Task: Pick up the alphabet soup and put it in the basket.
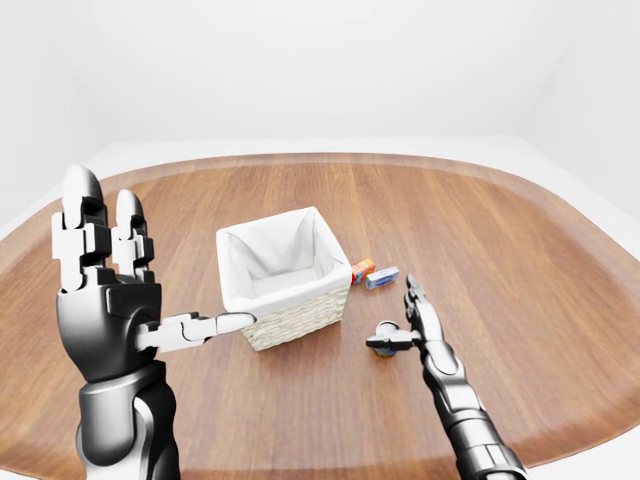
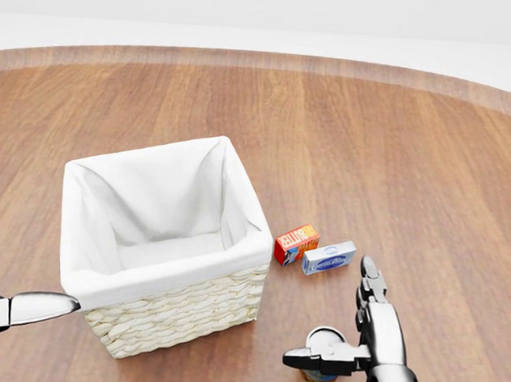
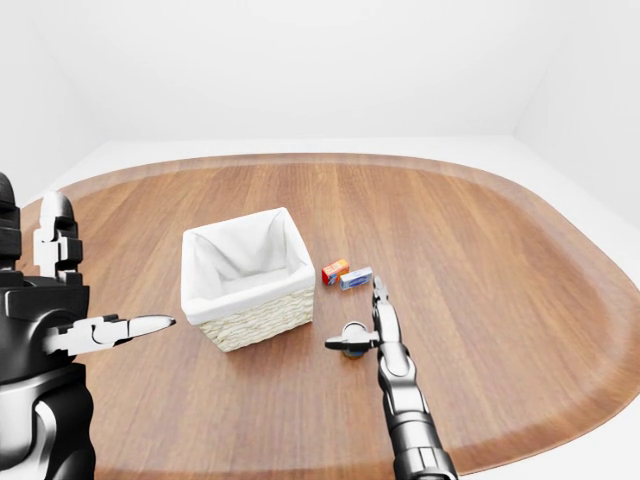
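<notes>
Your left hand [image 1: 105, 290] fills the lower left of the left-eye view, raised with palm upright, two fingers [image 1: 82, 225] straight up and the thumb jutting toward the basket, all spread apart and holding nothing. Your right hand [image 2: 363, 337] reaches in from the bottom of the head view with its fingers extended and the thumb stuck out to the left; they are apart, not closed on anything. That thumb lies across the top of the alphabet soup can [image 2: 319, 373], which stands upright on the wooden table [image 2: 434, 170], just below and right of the basket's near corner. You can see only the can's lid and a sliver of its label beneath the hand.

Look left of the can for the wicker basket [image 2: 175, 313] with its white cloth liner. Just right of the basket, a small red-orange box [image 2: 296, 244] and a small blue-and-white box [image 2: 328, 258] lie side by side, near your fingertips.
</notes>
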{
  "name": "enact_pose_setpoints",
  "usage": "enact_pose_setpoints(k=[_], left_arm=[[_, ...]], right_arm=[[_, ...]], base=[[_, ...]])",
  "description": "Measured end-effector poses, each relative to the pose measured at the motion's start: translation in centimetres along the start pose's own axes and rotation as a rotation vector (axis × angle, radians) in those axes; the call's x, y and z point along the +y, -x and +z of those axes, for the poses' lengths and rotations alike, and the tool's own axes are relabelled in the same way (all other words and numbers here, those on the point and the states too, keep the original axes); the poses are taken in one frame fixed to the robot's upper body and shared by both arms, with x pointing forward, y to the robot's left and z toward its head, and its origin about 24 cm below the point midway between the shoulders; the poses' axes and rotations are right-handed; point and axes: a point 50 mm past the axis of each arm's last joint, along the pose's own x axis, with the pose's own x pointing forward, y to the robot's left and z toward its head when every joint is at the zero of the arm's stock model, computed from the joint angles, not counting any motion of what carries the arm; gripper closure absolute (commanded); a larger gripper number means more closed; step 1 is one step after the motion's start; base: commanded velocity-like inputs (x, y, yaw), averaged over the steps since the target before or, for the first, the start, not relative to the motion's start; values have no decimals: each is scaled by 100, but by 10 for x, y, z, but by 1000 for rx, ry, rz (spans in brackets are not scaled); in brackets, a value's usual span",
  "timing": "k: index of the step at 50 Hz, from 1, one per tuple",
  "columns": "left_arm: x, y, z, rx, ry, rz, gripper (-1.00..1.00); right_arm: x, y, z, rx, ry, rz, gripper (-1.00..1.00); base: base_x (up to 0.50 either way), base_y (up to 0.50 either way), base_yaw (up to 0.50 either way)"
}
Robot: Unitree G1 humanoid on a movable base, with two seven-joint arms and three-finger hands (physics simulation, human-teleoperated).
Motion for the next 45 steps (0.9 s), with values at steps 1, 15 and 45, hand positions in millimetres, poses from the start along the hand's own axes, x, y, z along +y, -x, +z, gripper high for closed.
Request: enact_pose_setpoints(k=[1,15,45], left_arm=[[0,0,0,1,0,0,-100],[1,0,0,0,-2,3,-100],[3,3,-1,14,-7,4,-100]], right_arm=[[0,0,-1,6,1,0,-100],[2,-4,-13,73,11,2,-100],[13,-9,-46,278,115,9,-100]], base=[[0,0,0],[0,0,0],[0,0,0]])
